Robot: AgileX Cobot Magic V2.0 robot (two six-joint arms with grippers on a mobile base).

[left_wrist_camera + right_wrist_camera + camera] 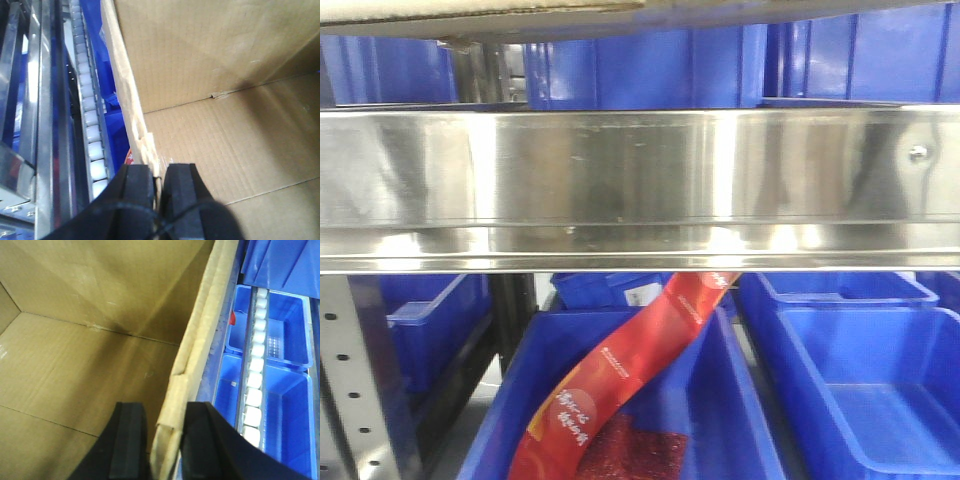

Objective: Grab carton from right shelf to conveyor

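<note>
Clamps the carton (225,100) by its left wall with the left gripper (158,175) and by its right wall with the right gripper (164,415), each clenched on cardboard. Holds it above the right shelf (640,180) rail, with blue bins (850,390) below.

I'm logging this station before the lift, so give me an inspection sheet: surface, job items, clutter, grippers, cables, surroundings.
Surface: right shelf, shiny steel rail, screw near one end.
Job's things: carton open-topped, nothing seen inside; conveyor not in view.
Clutter: red wrapper lying in a blue bin.
Grippers: left gripper pinching the carton's wall; right gripper straddling a wall, clamp unclear.
Cables: thin dark wire across the left gripper's base.
Surroundings: more blue bins, roller track.
</note>
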